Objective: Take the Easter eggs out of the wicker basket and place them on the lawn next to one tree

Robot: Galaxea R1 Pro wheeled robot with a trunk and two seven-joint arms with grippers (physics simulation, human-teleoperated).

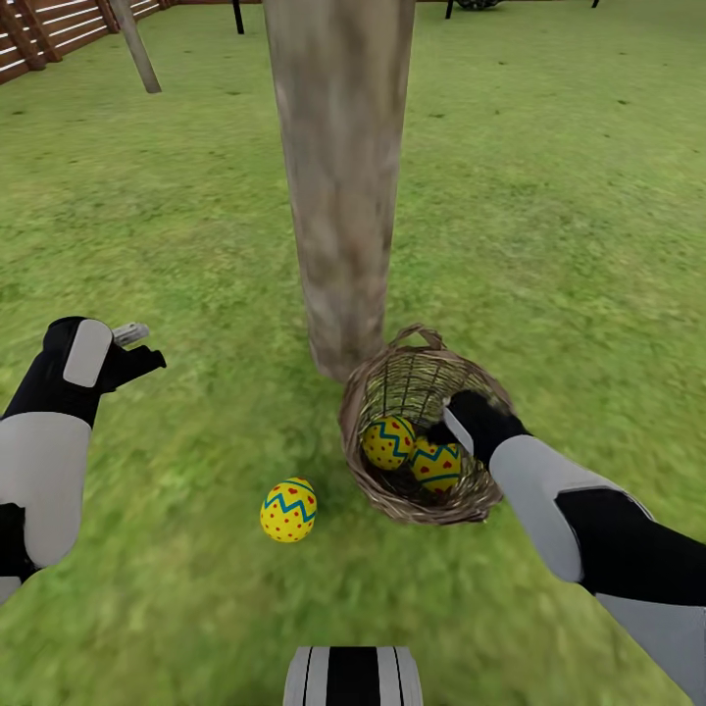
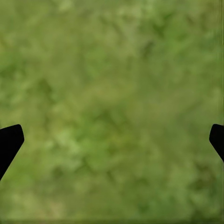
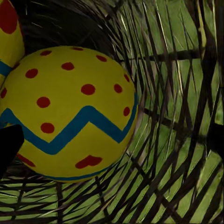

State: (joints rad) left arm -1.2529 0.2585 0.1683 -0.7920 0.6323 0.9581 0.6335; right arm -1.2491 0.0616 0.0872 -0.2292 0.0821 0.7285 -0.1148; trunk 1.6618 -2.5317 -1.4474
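Hovering over bare lawn, the left tool is spread and empty. One egg lies near the tree. Two eggs remain in the wicker basket; right tool reaches inside, spread beside one.

Seeing, in the head view, a brown horizontal-slat wooden fence running across the far upper-left corner, with a slim pale grey pole leaning at a slant just beside it. Noticing also two thin black upright legs standing further along the top edge, well apart from each other, and catching a small dark rounded shape between them, being cut off by the frame and staying too small to identify.
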